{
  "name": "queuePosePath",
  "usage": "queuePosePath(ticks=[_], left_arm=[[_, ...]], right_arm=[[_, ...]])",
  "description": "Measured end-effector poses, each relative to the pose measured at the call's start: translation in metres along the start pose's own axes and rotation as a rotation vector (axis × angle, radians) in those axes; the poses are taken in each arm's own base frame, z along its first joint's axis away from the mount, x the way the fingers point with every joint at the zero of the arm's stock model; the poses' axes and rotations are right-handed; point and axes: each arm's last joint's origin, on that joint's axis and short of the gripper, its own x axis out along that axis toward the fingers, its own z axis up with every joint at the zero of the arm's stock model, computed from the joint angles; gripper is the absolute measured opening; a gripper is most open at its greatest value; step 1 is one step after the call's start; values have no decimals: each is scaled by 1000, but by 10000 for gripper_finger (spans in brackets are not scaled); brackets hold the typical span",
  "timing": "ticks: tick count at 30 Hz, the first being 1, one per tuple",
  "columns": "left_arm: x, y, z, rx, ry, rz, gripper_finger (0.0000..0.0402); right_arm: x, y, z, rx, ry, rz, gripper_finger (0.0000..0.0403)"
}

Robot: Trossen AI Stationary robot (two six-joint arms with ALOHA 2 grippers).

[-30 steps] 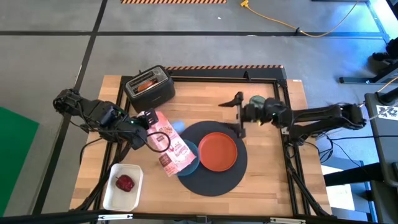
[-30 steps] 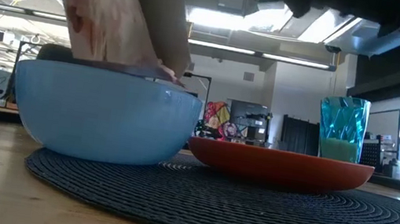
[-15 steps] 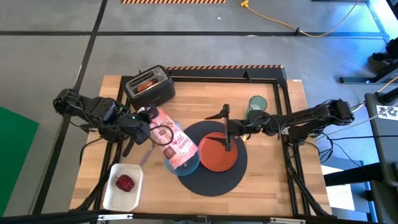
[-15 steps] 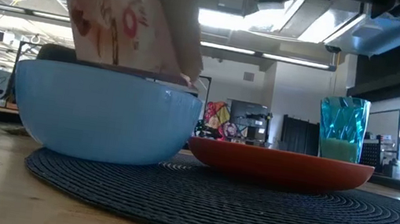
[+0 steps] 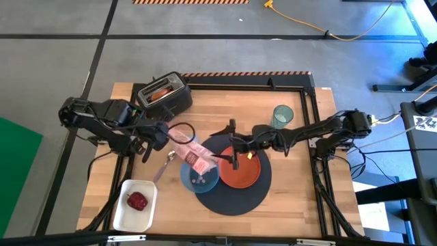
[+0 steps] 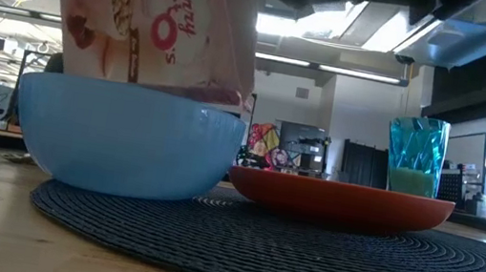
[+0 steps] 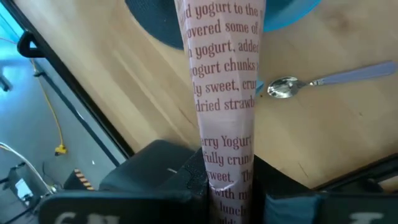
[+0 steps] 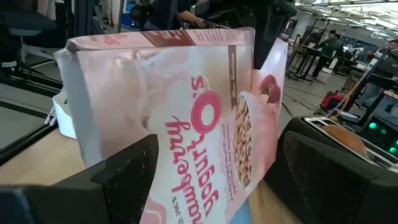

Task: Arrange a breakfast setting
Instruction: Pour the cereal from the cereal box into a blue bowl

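Observation:
My left gripper [image 5: 156,133] is shut on a pink cereal box [image 5: 193,154], which slants down over the blue bowl [image 5: 200,180]. The bowl sits on the dark-grey mat [image 5: 235,201] beside the orange plate [image 5: 243,169]. In the low view the box's lower end [image 6: 156,36] stands just above the bowl [image 6: 126,143]. My right gripper [image 5: 232,145] is open above the plate's left rim, its fingers on either side of the box's lower end [image 8: 180,118]; I cannot tell whether they touch it. The spoon [image 5: 166,164] lies on the wood left of the bowl. The green cup [image 5: 283,115] stands far right of the mat. My left gripper pinches the cereal box near its upper end [image 7: 229,167] between its two fingers, one on each broad face, with a narrow printed side toward the wrist camera. The fingers come from the table's left. The box is lifted clear and slants down toward the bowl.
A black toaster [image 5: 164,96] with toast in it stands at the far left. A white tray [image 5: 128,212] with a red apple [image 5: 138,201] lies at the near left. A black frame [image 5: 300,85] runs along the far and right edges.
My right gripper has gone from beside the green cup toward the table's left, over the plate, up to the box's lower end. My left gripper has turned but barely moved. The box has swung so its lower end points more toward the plate, uncovering the bowl.

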Motion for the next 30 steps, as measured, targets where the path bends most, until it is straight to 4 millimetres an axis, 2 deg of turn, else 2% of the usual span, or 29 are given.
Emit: queuePosePath(ticks=[5,11,17,23,30], left_arm=[[-1,0,-1,45,0,5,41],[-8,-1,-8,90,-16,31,41],[-16,2,-24,34,-30,64,41],[-24,3,-41,-23,-52,88,41],[-31,0,-49,-41,-92,82,41]], right_arm=[[-1,-1,-1,-1,33,-28,335],[-22,-5,23,-81,122,-321,335],[-32,15,38,-29,75,-207,335],[-21,33,37,9,-19,-117,335],[0,30,31,27,-38,-212,335]])
